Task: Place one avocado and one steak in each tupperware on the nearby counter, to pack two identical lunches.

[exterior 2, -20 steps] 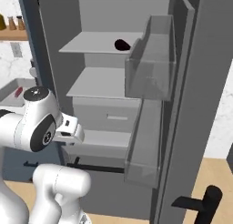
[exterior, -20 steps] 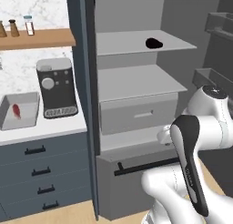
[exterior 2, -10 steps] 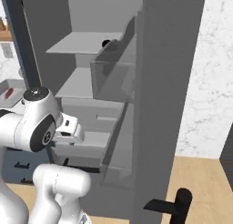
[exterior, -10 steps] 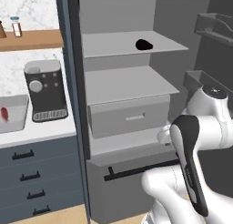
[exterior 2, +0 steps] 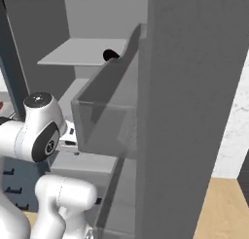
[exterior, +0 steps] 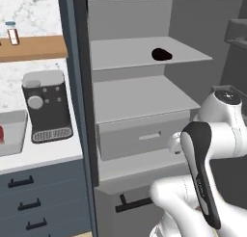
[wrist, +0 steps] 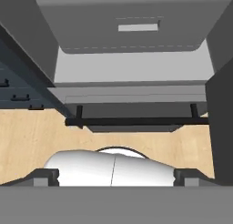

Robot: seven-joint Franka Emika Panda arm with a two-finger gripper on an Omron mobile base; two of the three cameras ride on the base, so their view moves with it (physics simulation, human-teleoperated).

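Here the claw (wrist: 116,175) hangs spread (empty), avocado (exterior: 161,54) on the fridge shelf (exterior: 125,53).

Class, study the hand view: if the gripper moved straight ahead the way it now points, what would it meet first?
Most likely the black bar handle of the lower fridge drawer, which sits mid-frame ahead of the open gripper; depth is uncertain.

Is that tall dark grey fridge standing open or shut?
Open. Its grey shelves are exposed, a small black avocado lies on the top one, and the door swings outward on the right.
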